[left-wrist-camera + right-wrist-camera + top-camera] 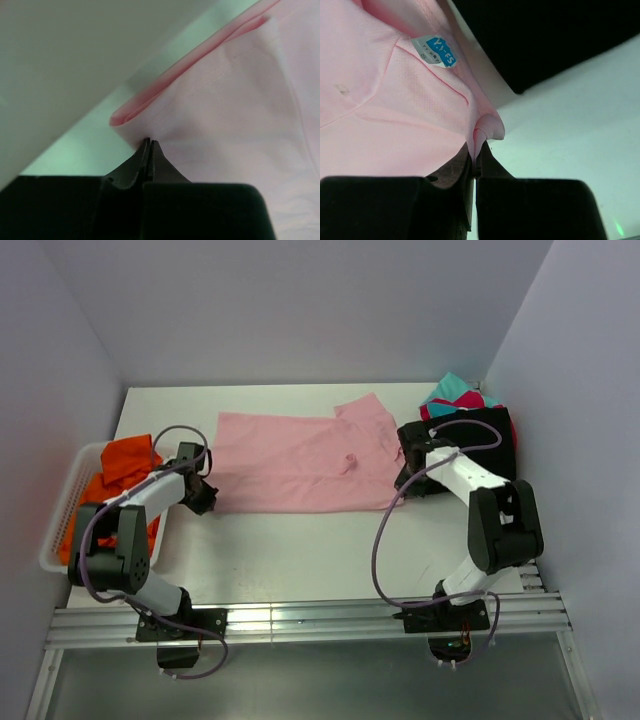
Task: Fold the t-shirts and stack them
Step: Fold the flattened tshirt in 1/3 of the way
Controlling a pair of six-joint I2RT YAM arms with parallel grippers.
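Observation:
A light pink t-shirt (295, 460) lies spread across the middle of the table, folded lengthwise. My left gripper (207, 496) is shut on its near left corner; the left wrist view shows the jaws pressed together at the pink cloth (240, 115). My right gripper (403, 480) is shut on the near right corner, with a pinched fold of pink cloth (487, 131) between the jaws. A blue label (435, 51) shows on the shirt. An orange shirt (125, 465) lies in the basket at left. Black (470, 435), magenta (470, 400) and teal (450, 388) shirts lie piled at the far right.
A white mesh basket (60, 525) stands at the left edge of the table. Grey walls close in the table at the back and both sides. A metal rail (300, 618) runs along the near edge by the arm bases.

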